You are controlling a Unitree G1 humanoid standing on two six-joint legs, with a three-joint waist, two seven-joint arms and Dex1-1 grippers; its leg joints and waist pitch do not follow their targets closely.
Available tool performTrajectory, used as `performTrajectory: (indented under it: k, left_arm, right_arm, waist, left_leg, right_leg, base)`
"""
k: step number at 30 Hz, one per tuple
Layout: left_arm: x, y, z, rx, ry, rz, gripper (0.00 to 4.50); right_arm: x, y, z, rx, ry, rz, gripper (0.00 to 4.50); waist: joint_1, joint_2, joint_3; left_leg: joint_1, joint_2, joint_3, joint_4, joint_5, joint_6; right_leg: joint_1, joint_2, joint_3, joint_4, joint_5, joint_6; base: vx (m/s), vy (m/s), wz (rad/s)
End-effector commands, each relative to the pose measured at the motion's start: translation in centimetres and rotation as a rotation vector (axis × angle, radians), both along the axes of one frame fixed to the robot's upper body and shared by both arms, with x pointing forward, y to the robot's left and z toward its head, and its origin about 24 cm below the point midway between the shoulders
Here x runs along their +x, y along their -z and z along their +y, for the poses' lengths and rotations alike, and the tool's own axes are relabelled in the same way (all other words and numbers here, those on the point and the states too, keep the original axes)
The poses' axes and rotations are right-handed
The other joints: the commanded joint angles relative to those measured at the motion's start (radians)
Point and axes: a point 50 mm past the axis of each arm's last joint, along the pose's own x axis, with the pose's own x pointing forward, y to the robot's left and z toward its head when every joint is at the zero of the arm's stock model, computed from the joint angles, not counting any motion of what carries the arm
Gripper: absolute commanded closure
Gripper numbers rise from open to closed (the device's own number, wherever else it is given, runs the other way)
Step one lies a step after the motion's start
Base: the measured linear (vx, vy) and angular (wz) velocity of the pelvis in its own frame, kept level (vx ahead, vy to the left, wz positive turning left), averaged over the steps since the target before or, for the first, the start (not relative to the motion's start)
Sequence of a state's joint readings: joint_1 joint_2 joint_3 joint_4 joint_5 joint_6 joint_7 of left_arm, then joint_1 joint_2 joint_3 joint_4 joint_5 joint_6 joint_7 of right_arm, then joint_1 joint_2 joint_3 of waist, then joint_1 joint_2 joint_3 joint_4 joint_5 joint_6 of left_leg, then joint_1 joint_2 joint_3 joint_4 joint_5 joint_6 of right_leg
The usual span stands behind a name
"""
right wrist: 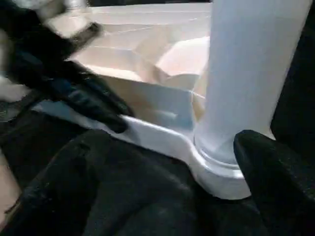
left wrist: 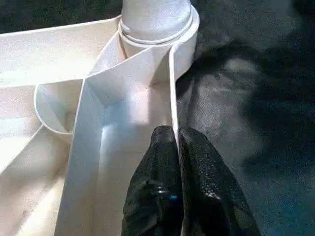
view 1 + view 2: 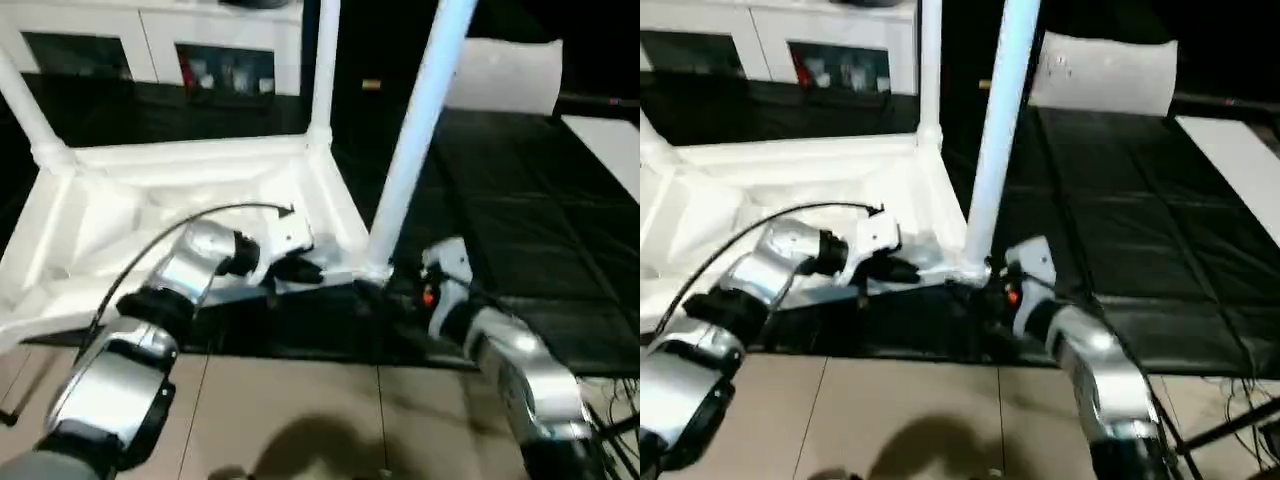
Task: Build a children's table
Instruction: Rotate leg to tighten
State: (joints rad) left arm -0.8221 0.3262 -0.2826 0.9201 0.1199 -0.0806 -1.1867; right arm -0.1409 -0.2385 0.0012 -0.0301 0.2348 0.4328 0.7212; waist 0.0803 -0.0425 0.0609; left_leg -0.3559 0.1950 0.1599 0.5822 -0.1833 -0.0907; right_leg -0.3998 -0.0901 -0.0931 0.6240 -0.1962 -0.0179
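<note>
On table rim (image 2: 173, 88), left claw (image 2: 176, 135) pinches (right claw (image 1: 162, 196) open, w/ leg (image 1: 248, 69) between).

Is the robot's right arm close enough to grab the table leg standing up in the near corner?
Probably yes. The right gripper sits open at the base of that leg, one finger beside its corner socket, the leg between the fingers.

surface: black mat (image 3: 520, 250) | on it: upturned children's table (image 3: 190, 200), legs up
</note>
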Motion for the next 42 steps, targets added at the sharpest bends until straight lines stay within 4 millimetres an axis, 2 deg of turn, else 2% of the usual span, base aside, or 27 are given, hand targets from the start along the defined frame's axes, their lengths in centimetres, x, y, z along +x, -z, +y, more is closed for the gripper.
performTrajectory:
  k: [1,4,5,6,7,9,13,21,24,27,35,40,42]
  left_arm:
    - [0.0,-0.4,0.6,-0.011,-0.011,0.028,4.50]
    - [0.3,-0.6,0.3,-0.058,-0.051,0.037,4.50]
    - [0.7,-0.8,-0.1,-0.100,-0.107,0.034,4.50]
    - [1.0,-1.0,-0.5,-0.132,-0.140,0.032,4.50]
    - [1.1,-1.1,-0.7,-0.152,-0.160,0.030,4.23]
    - [1.1,-1.2,-1.4,-0.180,-0.158,0.048,3.95]
    - [1.1,-1.2,-1.9,-0.187,-0.160,0.053,3.60]
    - [1.3,-0.3,-2.5,-0.138,-0.239,0.052,2.95]
    - [1.1,-0.1,-2.6,-0.137,-0.232,0.076,2.95]
    - [0.8,0.1,-2.6,-0.149,-0.227,0.130,2.95]
    - [0.5,0.4,-2.7,-0.155,-0.213,0.162,2.95]
    - [0.3,1.1,-2.3,-0.049,-0.186,0.112,2.95]
    - [0.3,1.2,-2.2,-0.027,-0.178,0.106,3.21]
  right_arm:
    - [-0.2,-0.5,-1.2,-0.001,0.023,-0.011,0.07]
    - [-0.1,-0.4,-1.8,-0.023,0.052,-0.016,0.07]
    - [-0.1,-0.4,-2.1,-0.047,0.060,-0.027,0.07]
    - [0.0,-0.5,-2.2,-0.052,0.071,-0.023,0.07]
    - [0.0,-0.5,-2.3,-0.054,0.078,-0.020,0.01]
    - [0.1,-0.8,-2.3,-0.056,0.058,-0.037,0.00]
    - [0.0,-0.8,-2.2,-0.058,0.047,-0.038,0.00]
    - [0.0,-0.7,-1.7,-0.066,0.028,-0.044,0.00]
    - [-0.1,-0.7,-1.7,-0.066,0.026,-0.043,0.00]
    - [-0.2,-0.6,-1.6,-0.072,0.021,-0.042,0.00]
    - [-0.2,-0.4,-1.3,-0.084,0.007,-0.043,0.00]
    - [-0.1,-0.3,-1.0,-0.100,-0.011,-0.050,0.00]
    - [-0.1,-0.3,-0.9,-0.101,-0.014,-0.052,0.00]
  waist:
    - [0.002,0.002,-0.067]
    - [0.002,-0.002,-0.066]
    - [0.000,-0.008,-0.066]
    - [0.002,-0.006,-0.066]
    - [0.006,-0.006,-0.066]
    - [0.008,-0.009,-0.068]
    - [0.007,-0.011,-0.069]
    - [0.007,-0.013,-0.069]
    - [0.008,-0.011,-0.068]
    - [0.009,-0.008,-0.069]
    - [0.008,-0.009,-0.068]
    - [0.008,-0.010,-0.069]
    - [0.008,-0.010,-0.068]
  left_leg:
    - [-0.002,0.035,0.000,-0.066,-0.145,0.050]
    - [0.000,0.032,0.002,-0.063,-0.157,0.045]
    - [-0.001,0.033,0.004,-0.062,-0.158,0.046]
    - [0.002,0.033,0.005,-0.061,-0.158,0.047]
    - [0.000,0.033,0.005,-0.061,-0.155,0.050]
    - [-0.001,0.034,0.005,-0.059,-0.144,0.055]
    - [-0.003,0.033,0.005,-0.058,-0.130,0.069]
    - [-0.006,0.030,0.006,-0.056,-0.125,0.072]
    - [-0.003,0.031,0.006,-0.057,-0.136,0.069]
    - [-0.004,0.032,0.004,-0.058,-0.134,0.064]
    - [-0.003,0.032,0.005,-0.058,-0.137,0.069]
    - [-0.004,0.032,0.004,-0.058,-0.139,0.068]
    - [-0.004,0.032,0.004,-0.059,-0.144,0.066]
  right_leg:
    - [0.065,-0.062,0.061,-0.080,-0.151,-0.183]
    - [0.061,-0.064,0.060,-0.085,-0.183,-0.185]
    - [0.061,-0.063,0.059,-0.086,-0.187,-0.185]
    - [0.060,-0.063,0.059,-0.087,-0.197,-0.184]
    - [0.060,-0.065,0.059,-0.087,-0.204,-0.182]
    - [0.061,-0.064,0.059,-0.084,-0.188,-0.182]
    - [0.062,-0.062,0.058,-0.082,-0.152,-0.187]
    - [0.064,-0.061,0.056,-0.086,-0.174,-0.165]
    - [0.062,-0.061,0.056,-0.090,-0.197,-0.161]
    - [0.062,-0.062,0.056,-0.087,-0.183,-0.169]
    - [0.062,-0.061,0.056,-0.087,-0.169,-0.177]
    - [0.063,-0.062,0.057,-0.088,-0.181,-0.164]
    - [0.063,-0.062,0.056,-0.090,-0.193,-0.159]
  base:
    - [0.000,0.000,0.00]
    - [0.000,0.000,0.00]
    - [0.000,0.000,0.00]
    - [0.000,0.000,0.00]
    - [0.000,0.000,0.00]
    - [0.000,0.000,0.00]
    - [0.000,0.000,0.00]
    - [0.000,0.000,0.00]
    - [0.000,0.000,0.00]
    - [0.000,0.000,0.00]
    - [0.000,0.000,0.00]
    - [0.000,0.000,0.00]
    - [0.000,0.000,0.00]
